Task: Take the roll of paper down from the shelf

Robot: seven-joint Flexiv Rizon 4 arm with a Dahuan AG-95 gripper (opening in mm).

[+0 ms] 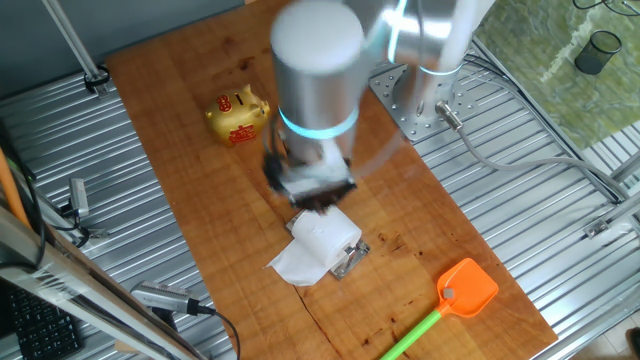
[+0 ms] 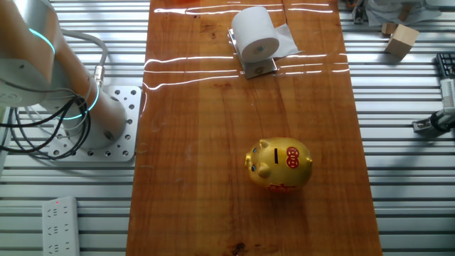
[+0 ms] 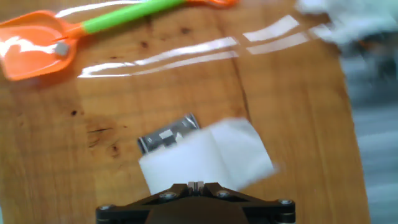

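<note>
Roll of paper (image 2: 256, 32) on shelf (image 2: 259, 69) — axis along table's length.

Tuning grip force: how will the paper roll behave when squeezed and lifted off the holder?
The roll of paper looks soft, so it probably dents under the fingers. Its loose tissue tail will likely drag floppily. As a cylinder, it may roll if set down off the shelf.
</note>
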